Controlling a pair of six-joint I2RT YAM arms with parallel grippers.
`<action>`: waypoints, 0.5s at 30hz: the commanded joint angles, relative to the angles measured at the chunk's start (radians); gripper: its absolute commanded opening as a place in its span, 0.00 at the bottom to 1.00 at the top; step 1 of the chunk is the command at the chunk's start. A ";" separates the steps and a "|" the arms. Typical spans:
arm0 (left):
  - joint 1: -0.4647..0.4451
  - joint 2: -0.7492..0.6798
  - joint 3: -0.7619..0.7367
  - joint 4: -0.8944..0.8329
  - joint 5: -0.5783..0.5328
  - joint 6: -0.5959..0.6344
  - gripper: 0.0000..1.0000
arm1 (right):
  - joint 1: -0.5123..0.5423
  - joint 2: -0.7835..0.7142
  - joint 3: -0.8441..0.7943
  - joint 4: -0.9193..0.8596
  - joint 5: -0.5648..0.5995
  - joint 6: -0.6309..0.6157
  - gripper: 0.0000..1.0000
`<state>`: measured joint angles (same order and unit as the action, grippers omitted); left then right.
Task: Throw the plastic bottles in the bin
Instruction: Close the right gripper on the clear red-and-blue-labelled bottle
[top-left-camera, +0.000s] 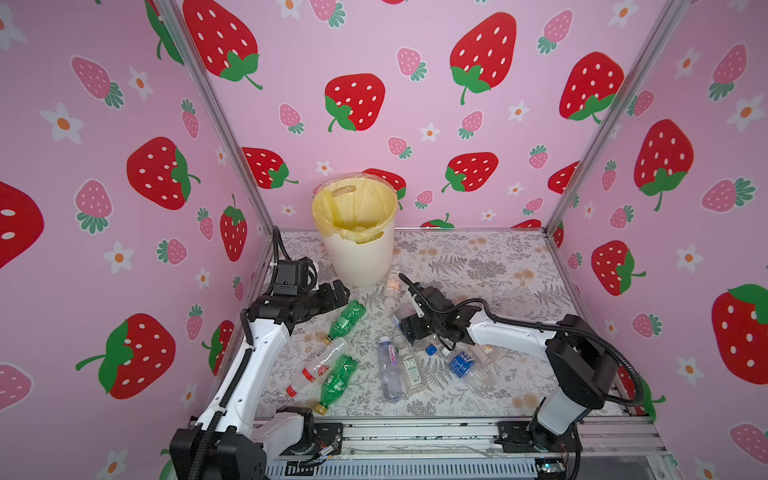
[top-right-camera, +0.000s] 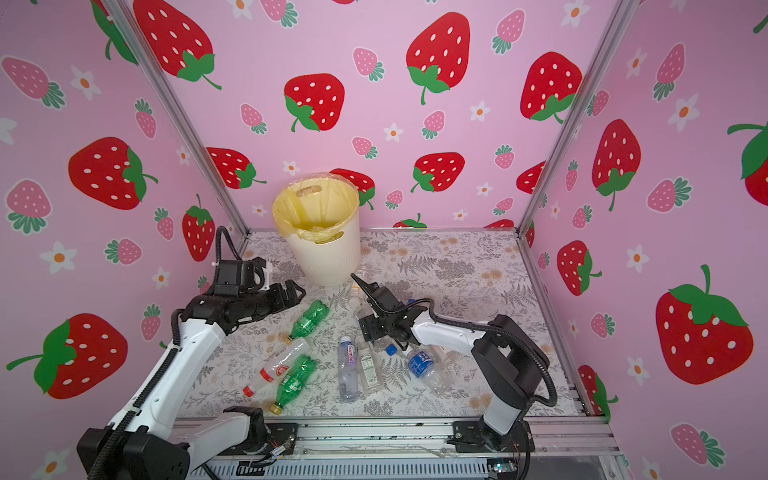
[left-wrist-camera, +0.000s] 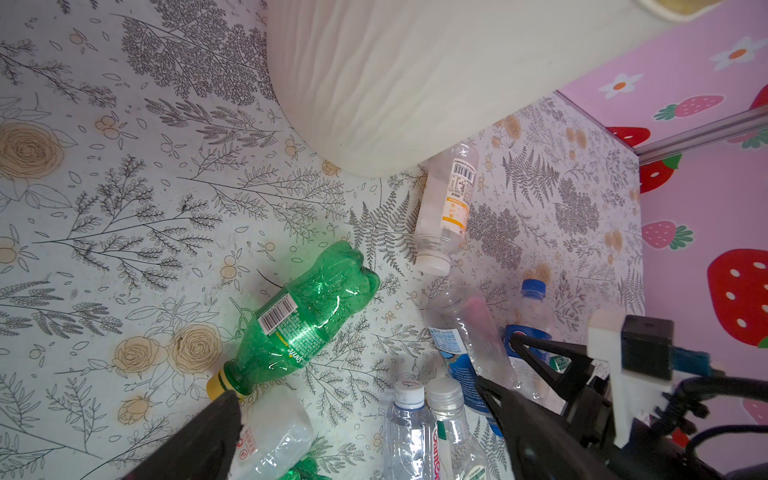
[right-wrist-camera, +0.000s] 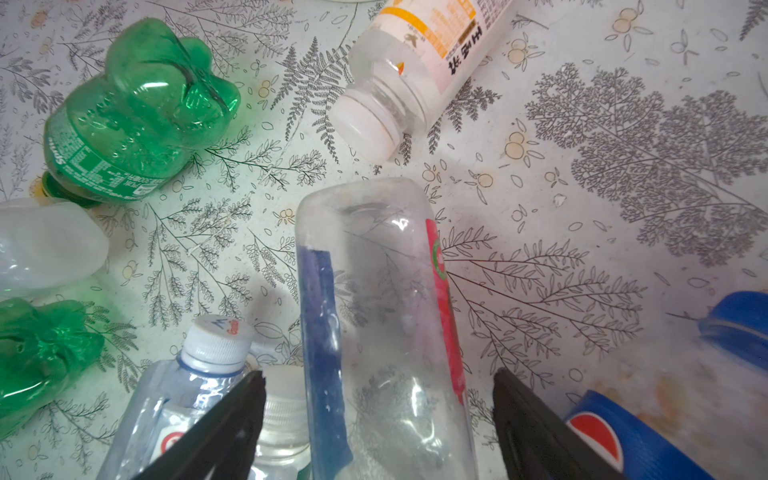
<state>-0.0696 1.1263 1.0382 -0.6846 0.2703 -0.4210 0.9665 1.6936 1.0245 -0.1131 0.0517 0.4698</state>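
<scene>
Bottle (right-wrist-camera: 382, 311) lying flat, base toward bin (top-left-camera: 361, 257)

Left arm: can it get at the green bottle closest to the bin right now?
Probably yes. The left gripper hovers close by that green bottle, jaws open. The bottle lies on its side, nothing on top of it, bare mat around its body.

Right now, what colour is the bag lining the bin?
Translucent yellow; the bag shows best in a top view.
</scene>
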 joint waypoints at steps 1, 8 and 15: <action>0.009 -0.012 -0.016 0.016 0.032 -0.007 0.99 | 0.008 0.026 0.017 0.006 -0.011 -0.002 0.87; 0.026 -0.008 -0.021 0.022 0.048 -0.013 0.99 | 0.008 0.053 0.009 0.030 -0.020 -0.007 0.87; 0.036 -0.006 -0.026 0.031 0.069 -0.019 0.99 | 0.008 0.094 0.029 0.037 -0.010 -0.014 0.87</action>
<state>-0.0425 1.1263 1.0214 -0.6682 0.3153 -0.4324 0.9668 1.7592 1.0279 -0.0841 0.0395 0.4675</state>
